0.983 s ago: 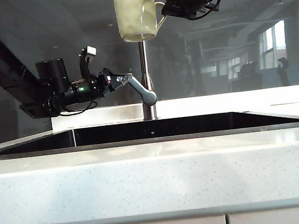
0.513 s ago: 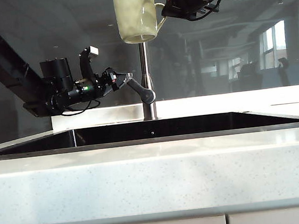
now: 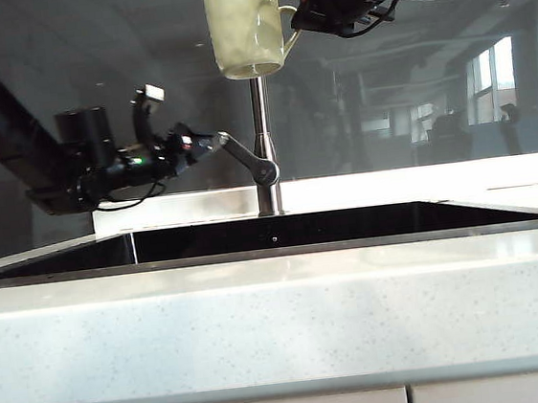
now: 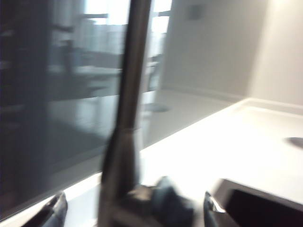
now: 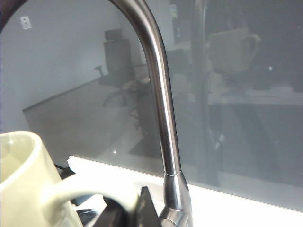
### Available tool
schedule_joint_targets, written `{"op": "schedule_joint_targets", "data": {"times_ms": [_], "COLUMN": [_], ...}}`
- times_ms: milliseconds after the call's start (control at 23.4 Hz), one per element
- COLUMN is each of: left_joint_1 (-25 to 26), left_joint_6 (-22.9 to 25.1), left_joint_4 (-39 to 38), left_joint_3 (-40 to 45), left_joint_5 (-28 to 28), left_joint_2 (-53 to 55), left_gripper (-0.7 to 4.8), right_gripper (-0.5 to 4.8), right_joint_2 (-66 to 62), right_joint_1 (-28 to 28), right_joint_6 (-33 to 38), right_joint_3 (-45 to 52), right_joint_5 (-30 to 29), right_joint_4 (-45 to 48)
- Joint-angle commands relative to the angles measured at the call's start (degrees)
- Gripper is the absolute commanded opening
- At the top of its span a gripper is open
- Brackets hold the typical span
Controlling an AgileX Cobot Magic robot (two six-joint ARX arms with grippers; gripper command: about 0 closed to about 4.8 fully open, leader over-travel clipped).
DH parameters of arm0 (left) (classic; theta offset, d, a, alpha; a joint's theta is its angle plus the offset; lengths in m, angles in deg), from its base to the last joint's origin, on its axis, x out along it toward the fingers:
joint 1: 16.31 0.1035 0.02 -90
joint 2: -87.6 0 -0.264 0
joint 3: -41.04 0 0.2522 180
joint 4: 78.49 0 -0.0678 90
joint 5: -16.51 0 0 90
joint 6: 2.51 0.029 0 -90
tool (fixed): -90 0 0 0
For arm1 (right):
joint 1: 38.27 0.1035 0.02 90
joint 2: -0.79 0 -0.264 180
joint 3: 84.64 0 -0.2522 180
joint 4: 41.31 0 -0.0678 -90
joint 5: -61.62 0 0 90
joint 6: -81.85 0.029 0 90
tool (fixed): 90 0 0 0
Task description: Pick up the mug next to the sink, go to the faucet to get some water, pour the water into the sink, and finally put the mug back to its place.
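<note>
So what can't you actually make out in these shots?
- Water: the faucet spout tip is hidden behind the mug in the exterior view; no stream shows.
- Inside the mug, held by the right gripper: seen from below, contents hidden.
- Left gripper on the lever: the left wrist view is blurred, so contact is unclear.
- Sink floor: hidden behind the countertop edge.

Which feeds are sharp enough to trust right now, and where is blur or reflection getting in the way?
Left wrist view: smeared throughout; the faucet and the left hand show soft edges. Right wrist view: crisp on the spout, though the dark glass mirrors the mug. Exterior view: sharp; the backsplash reflects room and windows behind the right hand, and the sink reads as plain black.
</note>
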Motion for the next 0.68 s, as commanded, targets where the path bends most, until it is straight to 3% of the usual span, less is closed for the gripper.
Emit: {"op": "schedule_joint_targets", "data": {"times_ms": [43,299,342,427,513,684], "left_joint_1": [0.5,2.3,2.7,3.4,3.8,4.1], "left_joint_6": [-12.6,-28.2,-31.9,-34.8,-37.1,-39.3], "left_joint_4": [12.0,27.7,28.9,28.9,28.9,28.9], "left_joint_3": [-0.3,-0.2,-0.2,-0.2,-0.2,-0.2], "left_joint_5": [-5.4,-7.6,-9.0,-10.5,-10.8,-11.0], "left_joint_2": [-0.5,-0.5,-0.6,-0.7,-0.8,-0.8], "left_gripper": [3.63,3.44,2.41,1.28,0.67,-0.04], "right_gripper": [-0.05,-0.05,-0.05,-0.05,-0.05,-0.05], "right_joint_2": [1.0,1.5,2.0,2.7,3.6,6.0], "right_joint_1": [0.0,-1.3,-1.8,-2.8,-3.4,-4.1], "right_joint_6": [0.8,0.2,-0.6,-2.9,-7.2,-18.0], "right_joint_3": [-0.8,-0.8,-0.8,-0.8,-0.8,-0.8], "right_joint_5": [0.1,0.3,0.3,0.3,0.6,3.9], "right_joint_4": [4.9,4.0,3.5,2.4,0.3,-6.5]}}
